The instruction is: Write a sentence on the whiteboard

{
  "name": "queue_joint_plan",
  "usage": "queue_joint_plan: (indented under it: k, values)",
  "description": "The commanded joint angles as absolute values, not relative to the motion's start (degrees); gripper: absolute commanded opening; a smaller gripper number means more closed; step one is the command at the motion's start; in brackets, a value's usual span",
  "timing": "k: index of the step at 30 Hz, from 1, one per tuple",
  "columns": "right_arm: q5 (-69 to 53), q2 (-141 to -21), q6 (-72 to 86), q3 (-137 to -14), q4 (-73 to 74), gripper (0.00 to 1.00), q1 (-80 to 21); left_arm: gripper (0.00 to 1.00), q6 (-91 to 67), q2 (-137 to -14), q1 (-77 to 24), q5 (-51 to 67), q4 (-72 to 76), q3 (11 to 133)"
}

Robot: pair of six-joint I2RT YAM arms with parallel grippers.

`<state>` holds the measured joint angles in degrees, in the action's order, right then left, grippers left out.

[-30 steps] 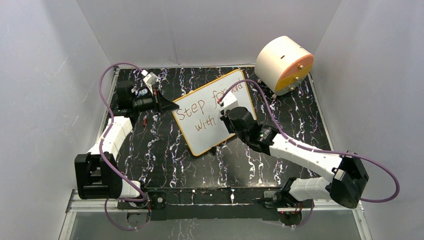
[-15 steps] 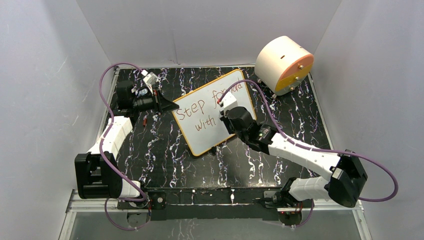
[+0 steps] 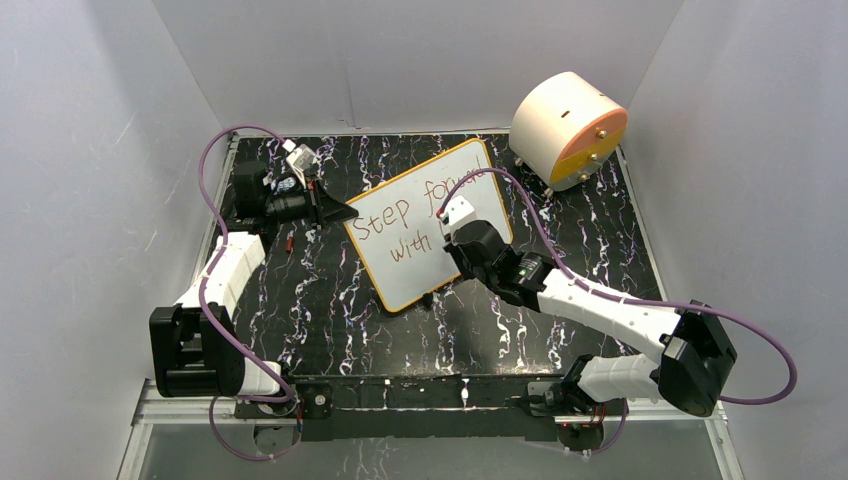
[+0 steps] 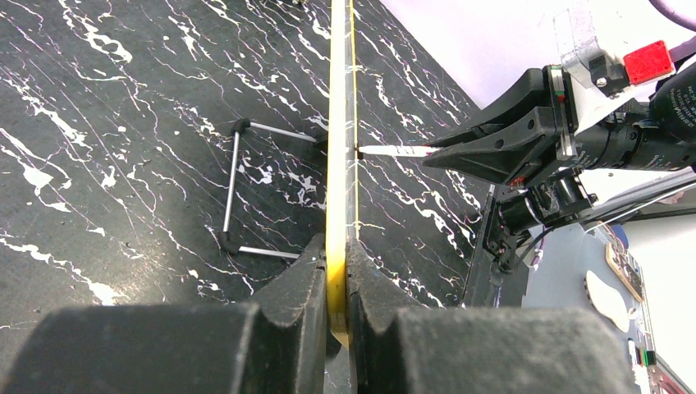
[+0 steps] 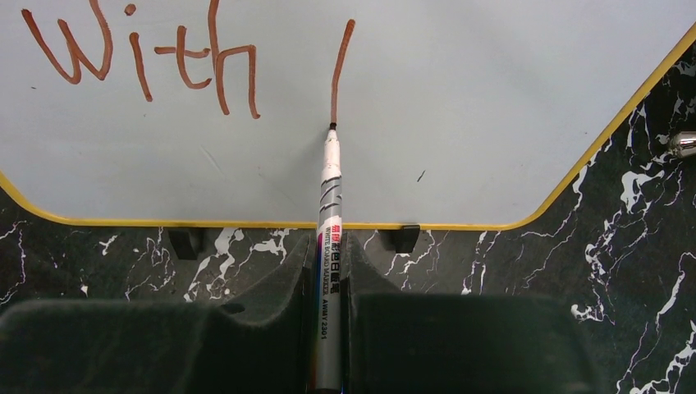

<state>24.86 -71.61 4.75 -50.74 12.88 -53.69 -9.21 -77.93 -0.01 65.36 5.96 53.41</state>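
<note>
The whiteboard [image 3: 415,275] stands propped on the black marbled table, with an orange-yellow frame. My left gripper [image 4: 336,256] is shut on its left edge, which the left wrist view shows edge-on. The sentence [image 3: 400,215] reads "Step for…" above "with"; my right arm's cable crosses the rest of the upper line. My right gripper [image 5: 330,246] is shut on a silver whiteboard marker [image 5: 329,213]. The marker's tip [image 5: 331,125] touches the board at the lower end of a fresh vertical stroke [image 5: 341,70], just right of "with" [image 5: 148,57].
A round peach-and-orange drum [image 3: 568,128] sits at the back right. A small red piece [image 3: 290,243] lies on the table below my left gripper. A wire stand [image 4: 234,189] props the board from behind. White walls close in three sides.
My right gripper has slid down the board toward its lower edge, drawing a vertical stroke after "with". The left gripper and the board have stayed still.
</note>
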Motion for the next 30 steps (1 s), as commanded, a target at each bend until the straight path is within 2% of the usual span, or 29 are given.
queue_joint_plan:
  k: [1,12,30]
  values:
    - [23.9,-71.0,6.0,-50.3,12.0,0.00,-53.4,0.00,-6.5,-78.7,-1.1,66.9,3.0,53.5]
    - [25.4,-68.0,4.4,-50.8,6.7,0.00,-53.4,0.00,-6.5,-78.7,-1.1,66.8,3.0,53.4]
    - [26.2,-71.1,3.1,-51.3,4.0,0.00,-52.6,0.00,-6.5,-78.7,-1.2,67.0,3.1,53.4]
